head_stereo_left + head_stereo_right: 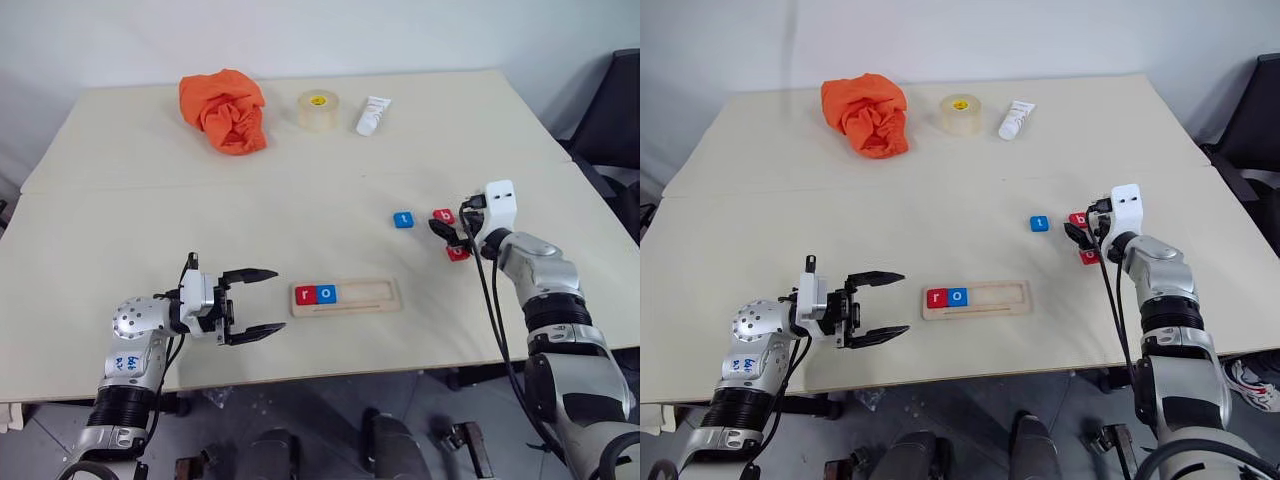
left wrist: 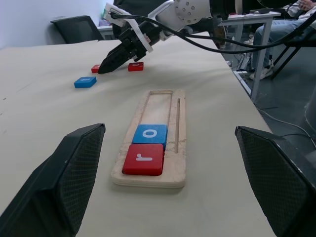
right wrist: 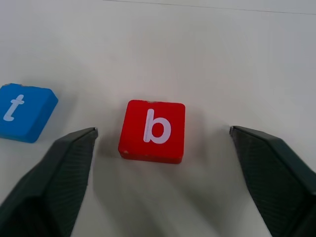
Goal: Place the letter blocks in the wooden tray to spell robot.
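Observation:
The wooden tray (image 1: 385, 297) lies near the table's front edge. A red "r" block (image 1: 306, 294) and a blue "o" block (image 1: 327, 294) sit side by side at its left end. To the right on the table lie a blue "t" block (image 1: 403, 220), a red "b" block (image 3: 152, 131) and another red block (image 1: 458, 253). My right gripper (image 3: 163, 130) is open, its fingers on either side of the "b" block without touching it. Left of the tray, my left gripper (image 1: 252, 304) is open and empty, pointing at it.
A crumpled orange cloth (image 1: 225, 108), a tape roll (image 1: 318, 110) and a white tube (image 1: 372, 115) lie at the back of the table. A black chair (image 1: 620, 110) stands off the table's right side. Bare tabletop lies between the tray and the loose blocks.

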Motion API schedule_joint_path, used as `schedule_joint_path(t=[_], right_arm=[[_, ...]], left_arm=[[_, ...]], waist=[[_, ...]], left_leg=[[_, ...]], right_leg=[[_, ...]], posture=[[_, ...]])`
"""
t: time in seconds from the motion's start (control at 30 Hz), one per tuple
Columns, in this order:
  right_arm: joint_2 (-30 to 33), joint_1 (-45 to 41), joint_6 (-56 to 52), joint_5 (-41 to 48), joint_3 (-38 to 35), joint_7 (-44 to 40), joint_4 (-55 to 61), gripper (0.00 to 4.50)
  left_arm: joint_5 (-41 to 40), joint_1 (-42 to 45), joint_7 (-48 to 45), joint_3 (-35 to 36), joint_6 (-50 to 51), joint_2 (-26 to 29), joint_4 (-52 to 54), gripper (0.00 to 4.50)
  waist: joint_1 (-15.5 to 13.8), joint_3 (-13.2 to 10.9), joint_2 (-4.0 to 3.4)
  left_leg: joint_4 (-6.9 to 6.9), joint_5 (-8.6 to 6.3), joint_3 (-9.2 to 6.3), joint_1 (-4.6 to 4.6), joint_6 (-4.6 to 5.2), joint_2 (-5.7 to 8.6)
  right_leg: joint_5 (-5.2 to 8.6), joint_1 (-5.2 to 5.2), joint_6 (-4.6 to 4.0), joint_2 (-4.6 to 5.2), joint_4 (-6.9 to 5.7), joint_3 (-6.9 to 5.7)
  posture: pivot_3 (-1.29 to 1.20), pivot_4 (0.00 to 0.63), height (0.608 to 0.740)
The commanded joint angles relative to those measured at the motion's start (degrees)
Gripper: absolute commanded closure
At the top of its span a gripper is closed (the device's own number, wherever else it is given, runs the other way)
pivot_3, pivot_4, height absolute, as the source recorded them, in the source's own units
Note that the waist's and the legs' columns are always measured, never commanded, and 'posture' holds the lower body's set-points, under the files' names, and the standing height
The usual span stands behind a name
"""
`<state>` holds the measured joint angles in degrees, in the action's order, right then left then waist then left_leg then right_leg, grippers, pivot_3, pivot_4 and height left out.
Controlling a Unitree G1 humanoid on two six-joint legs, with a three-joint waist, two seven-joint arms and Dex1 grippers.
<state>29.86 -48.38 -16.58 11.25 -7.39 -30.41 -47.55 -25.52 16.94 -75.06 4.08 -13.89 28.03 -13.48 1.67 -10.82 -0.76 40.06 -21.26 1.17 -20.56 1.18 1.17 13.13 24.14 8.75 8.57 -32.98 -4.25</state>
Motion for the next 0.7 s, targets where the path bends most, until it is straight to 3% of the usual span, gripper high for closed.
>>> schedule_joint_path(t=[0.03,0.13,0.2,0.43,0.7], right_arm=[[-0.87,-0.38,0.51,-0.45,-0.51,0.61,-0.61,1.63],[-1.74,0.29,0.67,-0.54,-0.90,1.73,1.09,2.70],[-2.28,0.94,0.28,-0.24,-1.32,2.56,2.83,3.04],[-3.17,6.74,-4.55,1.98,-3.52,5.11,19.10,3.04],[-5.64,30.94,-23.33,9.01,-7.04,12.51,67.07,3.04]], left_arm=[[-0.76,-0.39,0.28,0.62,-0.83,0.04,1.44,0.00],[-0.86,-0.08,-0.42,0.34,-0.83,0.03,0.96,0.00],[-0.87,0.25,-0.79,0.32,-0.89,0.05,0.37,0.00],[-0.69,2.37,-2.31,0.50,-1.38,0.28,-2.84,0.00],[-1.51,3.37,-5.30,1.10,-1.69,1.01,-5.60,0.00]], waist=[[0.03,0.00,0.00],[0.17,0.00,0.00],[0.17,0.00,0.00],[-0.08,0.00,-0.01],[-0.68,0.02,-0.03]], left_leg=[[0.00,0.00,0.00,0.00,0.00,-0.01],[0.00,0.00,0.01,0.02,0.00,-0.02],[0.00,0.00,0.04,0.03,-0.01,-0.03],[-0.01,0.01,0.03,0.02,-0.03,-0.03],[0.06,0.00,-0.05,-0.56,-0.05,0.03]], right_leg=[[0.00,0.00,0.00,0.00,0.00,0.00],[0.00,0.00,0.00,0.00,0.00,0.00],[0.00,0.00,0.00,0.00,0.00,0.01],[0.00,0.05,0.00,0.00,-0.04,0.02],[0.01,0.62,-0.03,0.01,-0.20,-0.09]], posture=[[0.00,0.150,0.740],[0.00,0.150,0.740],[0.00,0.150,0.740],[0.00,0.150,0.740],[0.00,0.150,0.740]])
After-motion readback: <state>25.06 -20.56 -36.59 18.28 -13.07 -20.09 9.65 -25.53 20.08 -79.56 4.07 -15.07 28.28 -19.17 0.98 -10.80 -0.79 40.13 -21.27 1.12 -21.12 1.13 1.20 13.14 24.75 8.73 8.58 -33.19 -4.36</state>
